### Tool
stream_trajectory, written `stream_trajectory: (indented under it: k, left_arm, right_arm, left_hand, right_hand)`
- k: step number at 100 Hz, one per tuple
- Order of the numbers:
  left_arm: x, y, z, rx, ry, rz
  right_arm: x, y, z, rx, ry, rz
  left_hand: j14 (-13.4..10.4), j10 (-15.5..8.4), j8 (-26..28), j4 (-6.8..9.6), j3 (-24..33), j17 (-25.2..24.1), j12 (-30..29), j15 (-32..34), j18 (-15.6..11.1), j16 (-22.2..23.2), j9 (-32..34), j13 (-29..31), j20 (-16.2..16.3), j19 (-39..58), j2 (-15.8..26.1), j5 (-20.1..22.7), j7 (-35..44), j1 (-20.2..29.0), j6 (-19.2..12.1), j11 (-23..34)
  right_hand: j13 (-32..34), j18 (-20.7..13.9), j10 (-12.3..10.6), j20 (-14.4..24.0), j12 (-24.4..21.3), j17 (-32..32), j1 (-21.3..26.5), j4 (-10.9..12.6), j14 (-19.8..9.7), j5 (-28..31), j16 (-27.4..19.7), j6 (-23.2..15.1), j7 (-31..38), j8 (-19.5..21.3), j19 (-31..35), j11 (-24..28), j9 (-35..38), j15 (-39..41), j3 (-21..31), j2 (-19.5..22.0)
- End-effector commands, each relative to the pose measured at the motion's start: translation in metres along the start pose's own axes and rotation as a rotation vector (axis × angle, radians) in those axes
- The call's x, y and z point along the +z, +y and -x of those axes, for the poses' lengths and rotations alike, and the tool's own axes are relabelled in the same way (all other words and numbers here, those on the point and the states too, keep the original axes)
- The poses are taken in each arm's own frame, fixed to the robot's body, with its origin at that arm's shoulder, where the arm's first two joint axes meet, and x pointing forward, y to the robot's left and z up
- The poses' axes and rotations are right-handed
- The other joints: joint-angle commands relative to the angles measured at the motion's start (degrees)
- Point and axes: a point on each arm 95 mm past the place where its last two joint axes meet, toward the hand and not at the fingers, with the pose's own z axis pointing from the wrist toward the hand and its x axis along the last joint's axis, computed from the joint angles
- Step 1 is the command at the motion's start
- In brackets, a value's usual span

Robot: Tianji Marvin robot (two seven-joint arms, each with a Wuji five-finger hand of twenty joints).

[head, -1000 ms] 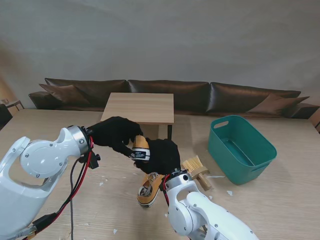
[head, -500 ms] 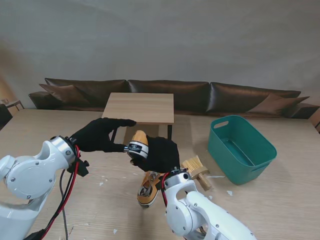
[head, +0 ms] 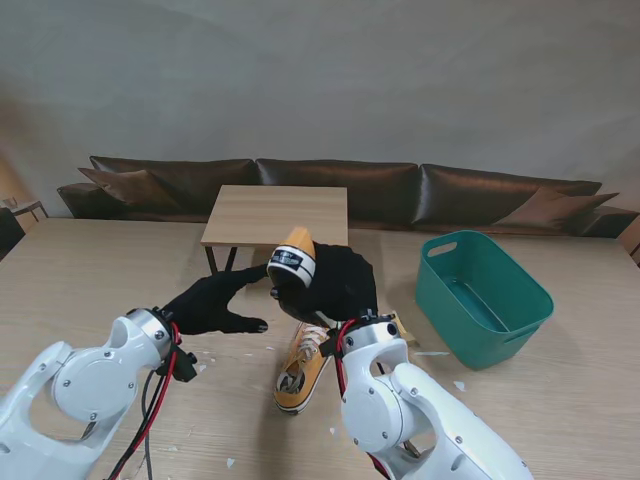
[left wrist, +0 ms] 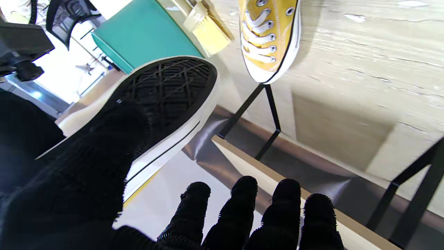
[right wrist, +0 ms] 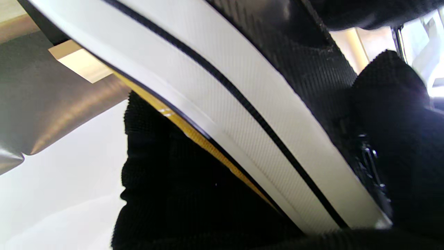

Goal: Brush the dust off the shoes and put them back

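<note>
My right hand (head: 335, 283), in a black glove, is shut on a yellow sneaker (head: 293, 257) and holds it raised above the table, heel end up. Its black sole (left wrist: 166, 90) and white rim (right wrist: 263, 114) fill the wrist views. A second yellow sneaker (head: 303, 365) lies on the table under that hand, laces showing (left wrist: 265, 38). My left hand (head: 215, 300) hovers just left of the raised shoe, fingers (left wrist: 242, 211) spread, holding nothing. The wooden brush (left wrist: 204, 26) lies beside the second shoe, mostly hidden behind my right arm in the stand view.
A green tub (head: 482, 297) stands on the table to the right. A small wooden side table (head: 280, 215) with black legs stands farther from me, in front of a dark sofa (head: 330, 185). Small white scraps (head: 205, 366) dot the table.
The right hand has lifted the sneaker higher and farther from me. The left hand has let go of it, dropped lower and drawn back toward me, fingers now spread.
</note>
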Motion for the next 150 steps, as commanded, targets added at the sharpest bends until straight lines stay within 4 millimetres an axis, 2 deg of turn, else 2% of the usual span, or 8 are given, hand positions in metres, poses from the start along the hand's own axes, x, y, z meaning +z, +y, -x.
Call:
stream_trajectory:
  k: [1,26,83,98,107,124,137,150]
  left_arm:
    - [0.008,0.001,-0.003,-0.027,0.029,-0.004]
    - [0.032,0.001,-0.007,-0.088,0.108,-0.064]
    - [0.056,0.022,-0.028,-0.311,0.212,0.056]
    - [0.059,0.025,-0.031,-0.343,0.214,0.029]
    - [0.061,0.025,-0.031,-0.340,0.207,-0.008]
    - [0.060,0.024,-0.032,-0.372,0.176,-0.042]
    - [0.056,0.022,-0.030,-0.365,0.157,-0.071]
    - [0.049,0.021,-0.028,-0.381,0.125,-0.102]
  right_arm:
    - [0.000,0.008,-0.009,0.037,0.008,0.023]
    - [-0.007,0.017,-0.011,0.158,-0.020,0.060]
    - [-0.009,0.015,-0.016,0.289,-0.028,0.102]
    - [-0.007,0.012,-0.016,0.293,-0.046,0.107]
    - [-0.007,0.009,-0.013,0.295,-0.068,0.101]
    - [-0.006,0.000,-0.006,0.299,-0.113,0.087]
    - [-0.005,-0.006,-0.002,0.297,-0.142,0.074]
    - [-0.004,-0.009,0.003,0.291,-0.166,0.050]
  left_hand:
    - [-0.92,-0.62,-1.29,-0.56,3.55,-0.96,-0.81,-1.29,-2.67,-0.84,-2.78,-3.07,1.01,-2.61,-2.69,-2.89,-1.11,-4.46,-1.43,-0.89]
    - [-0.51,-0.41,-2.93,-2.39,10.95,-1.59,-1.16,-1.80,-2.93,-1.37,-4.76,-4.73,0.21,-4.00,-5.41,-5.15,-1.32,-10.43,-2.27,-1.13]
    - [1.46,-1.21,8.57,-0.30,3.85,1.25,0.68,0.67,-0.70,0.17,1.64,-0.11,0.64,-2.27,-1.23,10.01,8.08,-1.94,-3.85,0.76]
    - [3.99,-0.56,22.33,1.33,0.41,10.57,10.21,12.32,4.26,11.30,14.61,12.33,12.84,8.62,3.17,20.70,18.13,6.69,-1.88,6.76]
    - [4.49,-0.25,32.44,0.13,-11.56,15.03,19.19,25.97,6.94,19.18,26.76,24.15,21.99,33.45,2.45,24.61,33.04,19.36,-1.31,12.53]
    - [3.68,-2.69,28.33,-0.28,-5.22,31.49,23.94,44.78,13.66,19.64,49.90,48.58,9.31,66.38,2.41,32.20,45.34,20.29,4.32,23.09]
    - [0.46,-3.06,27.46,-0.98,-2.22,40.76,25.51,56.08,14.20,21.74,51.77,53.26,6.37,73.62,1.03,33.29,46.08,19.86,5.92,30.53]
    - [-1.60,-2.01,27.89,-0.96,-1.08,44.43,25.29,62.36,14.24,21.11,51.79,53.68,5.52,75.62,0.89,33.20,46.28,20.90,8.14,32.41]
  right_hand:
    - [3.33,-2.89,-2.82,-1.56,1.61,-9.65,13.29,6.04,-2.49,2.98,1.22,-11.38,8.21,4.10,-0.21,1.77,3.53,2.63,17.17,7.13]
    - [3.10,-2.68,-2.47,-1.71,1.70,-10.06,13.76,6.19,-2.07,3.02,1.30,-10.88,8.14,4.24,-0.26,1.62,3.45,2.42,16.88,7.20]
    - [2.65,-2.71,-2.37,-1.86,1.88,-10.91,14.32,6.38,-1.97,3.01,1.40,-11.00,7.99,4.58,-0.45,1.40,3.17,2.06,16.60,7.27]
    - [2.63,-2.65,-2.33,-1.86,1.78,-11.00,14.22,6.38,-2.05,2.87,1.40,-10.79,7.79,4.51,-0.45,1.27,3.17,1.97,16.46,7.37]
    - [2.22,-2.53,-1.84,-1.88,1.29,-11.53,14.32,6.47,-1.49,2.45,1.31,-9.89,7.02,3.52,-0.63,0.70,2.89,1.66,15.72,7.89]
    - [-0.82,-0.91,-0.26,-1.41,1.36,-15.23,14.75,7.25,0.43,-1.54,0.71,-6.01,5.64,-0.50,-1.44,-0.20,-0.93,-0.22,12.27,10.12]
    - [-4.41,0.72,1.44,-0.17,-0.29,-19.33,11.06,7.63,1.42,-10.52,-0.23,-1.58,0.79,-5.92,-2.74,-0.59,-8.72,-2.06,11.35,10.45]
    - [-9.95,2.52,3.69,1.02,-5.50,-24.61,1.20,16.60,3.93,-16.76,-0.81,4.64,-13.35,0.48,-4.78,1.58,-18.03,-3.16,11.66,13.68]
